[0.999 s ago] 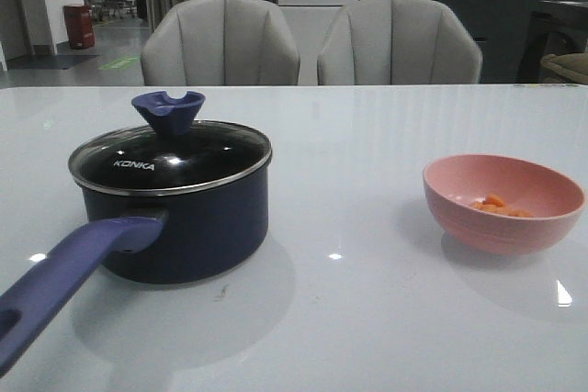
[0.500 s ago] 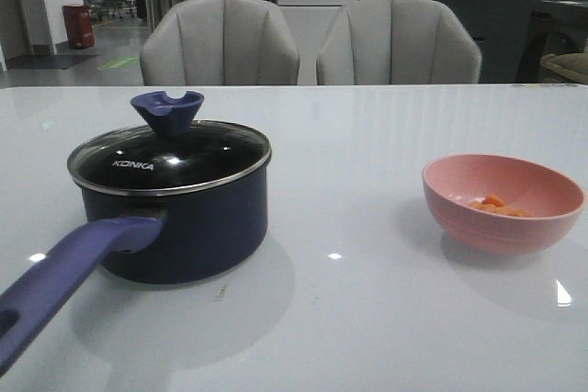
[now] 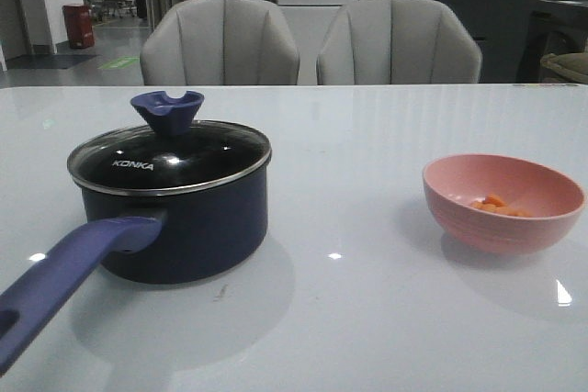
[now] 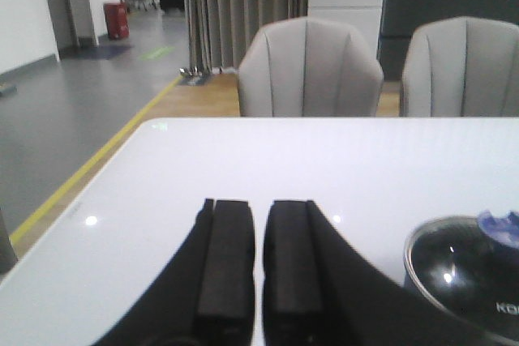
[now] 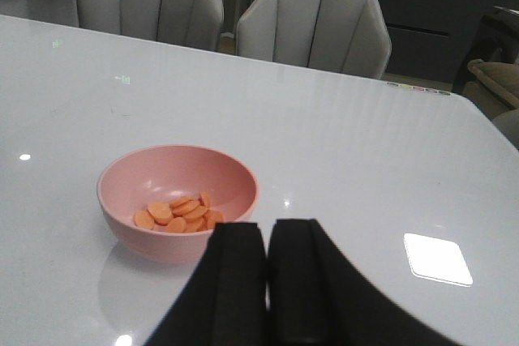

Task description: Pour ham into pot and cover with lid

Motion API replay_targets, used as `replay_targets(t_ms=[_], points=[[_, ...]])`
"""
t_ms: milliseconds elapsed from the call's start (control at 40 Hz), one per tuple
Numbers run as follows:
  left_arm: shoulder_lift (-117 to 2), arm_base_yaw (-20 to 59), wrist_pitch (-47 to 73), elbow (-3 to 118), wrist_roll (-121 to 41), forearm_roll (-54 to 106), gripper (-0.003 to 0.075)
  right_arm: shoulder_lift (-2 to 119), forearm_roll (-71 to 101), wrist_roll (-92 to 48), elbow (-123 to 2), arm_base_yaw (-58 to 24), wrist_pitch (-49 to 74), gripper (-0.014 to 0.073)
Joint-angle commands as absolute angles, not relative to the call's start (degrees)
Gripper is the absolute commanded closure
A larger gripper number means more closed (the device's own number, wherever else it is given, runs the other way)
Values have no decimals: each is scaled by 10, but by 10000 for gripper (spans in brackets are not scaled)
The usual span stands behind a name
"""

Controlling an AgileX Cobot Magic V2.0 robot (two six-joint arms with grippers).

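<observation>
The dark navy pot (image 3: 197,227) stands on the left of the white table (image 3: 367,126), its lavender handle (image 3: 64,277) pointing toward the front left. The glass lid (image 3: 175,161) with the blue knob (image 3: 166,109) sits on it. The pink bowl (image 3: 501,222) at the right holds the orange ham (image 3: 497,204). Neither gripper shows in the front view. My left gripper (image 4: 259,204) is shut and empty, beside and clear of the lid (image 4: 462,269). My right gripper (image 5: 267,224) is shut and empty, just short of the bowl (image 5: 174,166) with the ham (image 5: 180,213).
Two grey chairs (image 3: 220,43) (image 3: 398,43) stand behind the table's far edge. A bright light patch (image 5: 438,258) reflects on the tabletop beside the right gripper.
</observation>
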State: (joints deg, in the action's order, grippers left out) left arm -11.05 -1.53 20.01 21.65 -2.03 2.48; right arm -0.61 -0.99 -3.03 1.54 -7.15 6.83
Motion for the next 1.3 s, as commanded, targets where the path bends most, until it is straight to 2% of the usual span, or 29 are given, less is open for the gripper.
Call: replay_targets(t_ms=[0, 200, 450, 525, 700, 775, 824, 1049, 1274], points=[[-129, 0, 204, 242, -18, 32, 591, -17, -17, -32, 13, -71, 28, 424], [-134, 17, 164, 238, -18, 31, 591, -17, -17, -32, 13, -71, 28, 424], [-135, 19, 171, 229, -18, 32, 584, -17, -17, -32, 13, -71, 28, 424], [-142, 19, 179, 229, -18, 34, 536, -17, -17, -32, 13, -71, 28, 424], [-156, 19, 182, 229, -18, 34, 260, -17, -17, -32, 13, -71, 28, 424], [-157, 19, 183, 229, -18, 34, 167, -17, -17, -32, 13, -71, 28, 424], [-159, 19, 183, 229, -18, 34, 132, -17, -17, -32, 13, -71, 28, 424], [-175, 31, 192, 243, -18, 42, 120, -17, -17, -32, 13, -71, 28, 424], [-296, 95, 273, 334, -18, 42, 120, -17, -17, -32, 13, -71, 28, 424]])
